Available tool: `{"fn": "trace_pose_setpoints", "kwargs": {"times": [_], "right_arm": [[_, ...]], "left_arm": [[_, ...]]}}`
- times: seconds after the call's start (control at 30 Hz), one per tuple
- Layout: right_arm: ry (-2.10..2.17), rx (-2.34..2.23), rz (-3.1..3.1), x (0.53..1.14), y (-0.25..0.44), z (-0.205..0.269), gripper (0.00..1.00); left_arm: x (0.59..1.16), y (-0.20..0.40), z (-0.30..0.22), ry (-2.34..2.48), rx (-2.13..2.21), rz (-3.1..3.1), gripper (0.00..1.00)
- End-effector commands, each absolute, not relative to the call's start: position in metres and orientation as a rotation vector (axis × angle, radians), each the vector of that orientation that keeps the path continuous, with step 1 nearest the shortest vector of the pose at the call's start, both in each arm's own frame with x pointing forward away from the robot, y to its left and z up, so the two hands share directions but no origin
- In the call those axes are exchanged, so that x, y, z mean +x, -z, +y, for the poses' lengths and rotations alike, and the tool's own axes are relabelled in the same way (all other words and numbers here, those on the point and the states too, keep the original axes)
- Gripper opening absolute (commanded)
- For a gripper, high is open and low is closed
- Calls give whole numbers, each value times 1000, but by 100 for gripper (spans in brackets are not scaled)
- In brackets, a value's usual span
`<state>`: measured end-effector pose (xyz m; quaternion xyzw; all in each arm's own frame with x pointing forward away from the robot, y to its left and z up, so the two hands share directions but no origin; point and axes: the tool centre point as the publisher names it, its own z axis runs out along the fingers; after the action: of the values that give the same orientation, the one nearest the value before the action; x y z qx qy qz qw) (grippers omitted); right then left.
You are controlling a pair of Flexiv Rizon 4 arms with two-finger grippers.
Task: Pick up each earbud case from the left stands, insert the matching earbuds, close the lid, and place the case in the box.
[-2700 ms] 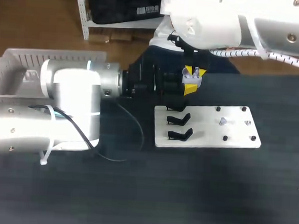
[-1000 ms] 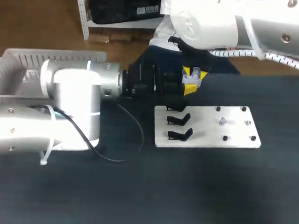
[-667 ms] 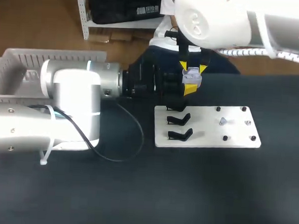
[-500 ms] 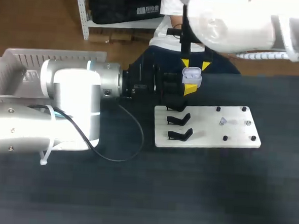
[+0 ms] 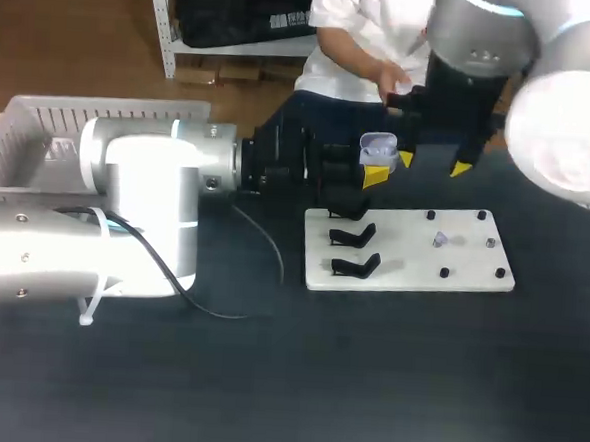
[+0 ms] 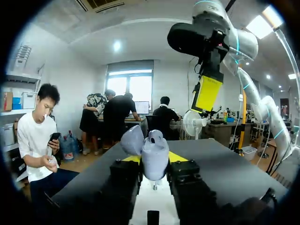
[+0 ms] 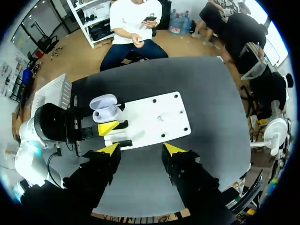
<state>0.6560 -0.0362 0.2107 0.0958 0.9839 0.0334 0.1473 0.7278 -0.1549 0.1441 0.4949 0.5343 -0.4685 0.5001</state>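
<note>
- The white board [image 5: 412, 273] lies flat on the dark table [image 5: 365, 386], nearest to me of the task's things.
- On the board's left end stand two empty black stands [image 5: 355, 250], one behind the other. A third stand lies at the board's far left corner, mostly hidden under my left gripper.
- On the board's right half are small dark pegs [image 5: 444, 273] and, among them, a small pale piece [image 5: 439, 238] that is too small to make out.
- My left gripper [image 6: 154, 160] comes in from the left and hangs over the board's far left corner. Its two yellow-tipped fingers are clamped on the earbud case [image 5: 378, 146] from both sides.
- The earbud case is pale grey-lilac. It sits upright between those fingers with its lid swung open.
- My right gripper [image 7: 141, 151] is raised well above the table, just right of the case and apart from it. Its fingers are spread wide and hold nothing.
- The white slatted box [image 5: 121, 115] sits at the far left of the table, well apart from the board.
</note>
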Motion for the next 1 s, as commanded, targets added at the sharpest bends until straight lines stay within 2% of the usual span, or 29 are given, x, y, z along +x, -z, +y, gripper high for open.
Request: {"fn": "trace_pose_setpoints", "kwargs": {"times": [0.03,0.07,0.2,0.33,0.5,0.63,0.87,0.9,0.93,0.97,1.0], "right_arm": [[-229,260,2698,652,-195,-49,59],[-232,261,2699,653,-191,-50,62],[-247,266,2706,658,-177,-54,55],[-252,267,2707,664,-160,-57,59],[-267,274,2742,671,-133,-61,50],[-262,318,2764,672,-114,-71,60],[-207,345,2796,679,-79,-84,54],[-180,348,2790,680,-75,-85,55],[-164,350,2790,681,-72,-86,61],[-174,369,2799,683,-69,-87,64],[-186,385,2806,685,-66,-88,62]], "left_arm": [[725,-143,-155,1124,1186,1286,0],[725,-143,-155,1124,1186,1286,0],[725,-143,-155,1124,1186,1286,0],[725,-143,-155,1124,1186,1286,0],[725,-143,-155,1124,1186,1286,0],[725,-143,-155,1124,1186,1286,0],[725,-143,-155,1124,1186,1286,0],[725,-143,-155,1124,1186,1286,0],[725,-143,-155,1124,1186,1286,0],[725,-143,-155,1124,1186,1286,0],[725,-143,-155,1124,1186,1286,0]]}}
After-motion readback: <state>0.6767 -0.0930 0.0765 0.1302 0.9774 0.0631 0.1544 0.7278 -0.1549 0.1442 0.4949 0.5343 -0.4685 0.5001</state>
